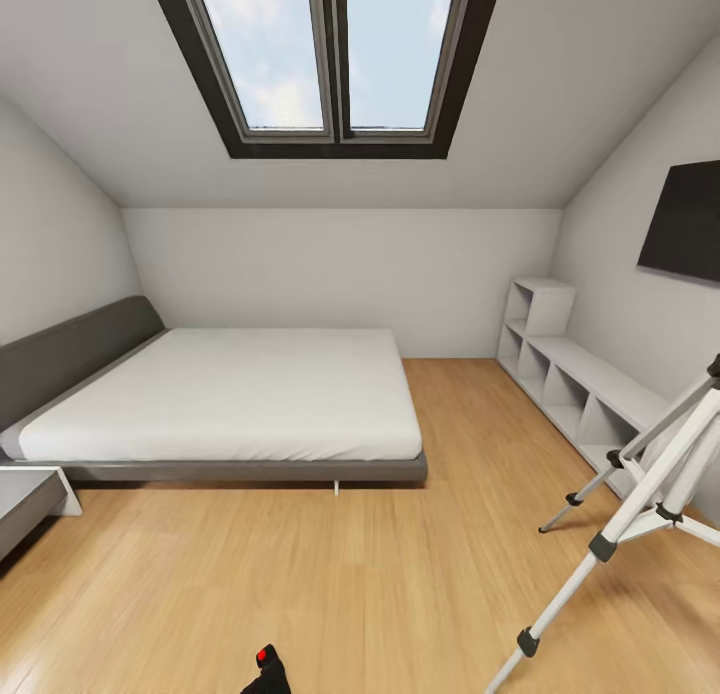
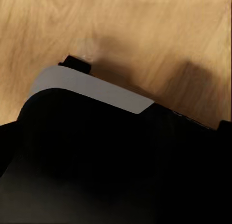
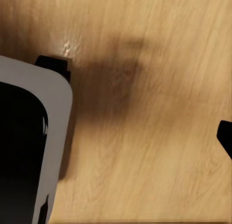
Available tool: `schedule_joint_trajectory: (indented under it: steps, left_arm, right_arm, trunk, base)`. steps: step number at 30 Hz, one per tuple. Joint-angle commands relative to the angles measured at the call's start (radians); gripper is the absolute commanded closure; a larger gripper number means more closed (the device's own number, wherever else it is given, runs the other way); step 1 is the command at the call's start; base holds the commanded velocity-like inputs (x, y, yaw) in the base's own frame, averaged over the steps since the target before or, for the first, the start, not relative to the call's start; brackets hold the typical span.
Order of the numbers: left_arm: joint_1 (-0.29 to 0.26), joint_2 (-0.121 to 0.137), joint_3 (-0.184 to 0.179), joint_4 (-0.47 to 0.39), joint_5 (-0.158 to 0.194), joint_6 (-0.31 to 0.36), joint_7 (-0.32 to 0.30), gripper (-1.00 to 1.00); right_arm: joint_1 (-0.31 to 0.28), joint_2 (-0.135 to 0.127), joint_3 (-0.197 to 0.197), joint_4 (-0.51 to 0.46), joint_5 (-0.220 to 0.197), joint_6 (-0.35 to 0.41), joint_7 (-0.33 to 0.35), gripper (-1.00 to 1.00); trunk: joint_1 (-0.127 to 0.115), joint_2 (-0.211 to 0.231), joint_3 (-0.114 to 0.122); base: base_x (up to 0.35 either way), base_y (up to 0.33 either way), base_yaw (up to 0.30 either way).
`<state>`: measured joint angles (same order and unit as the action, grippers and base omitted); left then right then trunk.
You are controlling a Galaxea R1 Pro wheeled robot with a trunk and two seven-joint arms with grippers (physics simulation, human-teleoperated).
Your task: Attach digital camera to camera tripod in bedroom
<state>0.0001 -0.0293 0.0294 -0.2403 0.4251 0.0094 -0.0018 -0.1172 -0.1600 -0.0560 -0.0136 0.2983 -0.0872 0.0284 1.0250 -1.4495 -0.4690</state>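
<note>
Black digital camera (image 1: 266, 671), red button up, at head view's bottom edge over wood floor (image 1: 300, 574); gripper states cannot be told; camera tripod (image 1: 640, 504) standing right, bed (image 1: 230, 394) beyond; no legible writing.

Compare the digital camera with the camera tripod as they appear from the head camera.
The digital camera is small and matte black with a red button; the camera tripod is tall, with silver legs and dark joints. The camera sits at the bottom edge of the head view; the tripod stands at the right. Both are cut off by the frame.
</note>
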Motion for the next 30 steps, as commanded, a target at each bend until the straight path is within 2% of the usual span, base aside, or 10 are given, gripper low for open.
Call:
schedule_joint_trajectory:
  steps: [1,2,3,4,9,11,12,14,18,30]
  left_arm:
    - [0.001,0.006,0.003,-0.038,0.004,0.025,0.000,-1.00]
    - [0.000,0.013,0.003,-0.077,0.005,0.055,0.000,-1.00]
    - [0.000,0.026,0.003,-0.162,0.006,0.134,0.000,-1.00]
    - [-0.001,0.032,0.003,-0.208,0.006,0.182,0.001,-1.00]
    - [-0.002,0.047,0.006,-0.450,0.007,0.447,0.008,-1.00]
    - [-0.003,0.049,0.007,-0.545,0.007,0.537,0.011,-1.00]
    - [-0.004,0.048,0.011,-0.751,0.009,0.662,0.016,-1.00]
    - [-0.004,0.043,0.012,-0.824,0.012,0.692,0.018,-1.00]
    - [-0.005,0.025,0.013,-0.852,0.011,0.703,0.021,-1.00]
    - [-0.005,-0.006,0.005,-0.847,0.006,0.697,0.061,-1.00]
  right_arm:
    - [0.001,0.000,-0.007,-0.014,0.005,0.015,0.006,-1.00]
    - [0.002,0.000,-0.008,-0.031,0.004,0.035,0.008,-1.00]
    - [0.003,0.001,-0.011,-0.075,0.002,0.080,0.013,-1.00]
    - [0.003,0.001,-0.013,-0.101,0.001,0.105,0.015,-1.00]
    - [0.005,0.004,-0.050,-0.263,-0.037,0.226,0.022,-1.00]
    - [0.005,0.005,-0.077,-0.332,-0.071,0.268,0.024,-1.00]
    - [0.005,0.006,-0.140,-0.491,-0.154,0.353,0.026,-1.00]
    - [0.005,0.002,-0.160,-0.565,-0.184,0.392,0.030,-1.00]
    - [0.005,-0.001,-0.172,-0.614,-0.204,0.418,0.058,-1.00]
    - [0.005,-0.022,-0.179,-0.612,-0.209,0.421,0.195,-1.00]
  trunk:
    - [0.000,0.000,-0.001]
    - [0.000,0.000,-0.001]
    - [0.000,0.000,-0.001]
    - [0.000,0.000,-0.001]
    - [0.000,0.000,-0.001]
    - [0.000,0.000,-0.001]
    - [0.000,0.000,-0.001]
    - [0.000,0.000,-0.001]
    - [0.000,0.000,-0.001]
    - [0.000,0.000,-0.001]
  base:
    - [-0.002,0.000,0.000]
    - [-0.001,0.000,0.000]
    - [0.000,0.000,0.000]
    - [0.000,0.000,0.000]
    - [0.000,0.000,0.000]
    - [0.000,0.000,0.000]
    - [0.000,0.000,0.000]
    - [0.000,0.000,0.000]
    - [0.000,0.000,0.000]
    - [0.000,0.000,0.000]
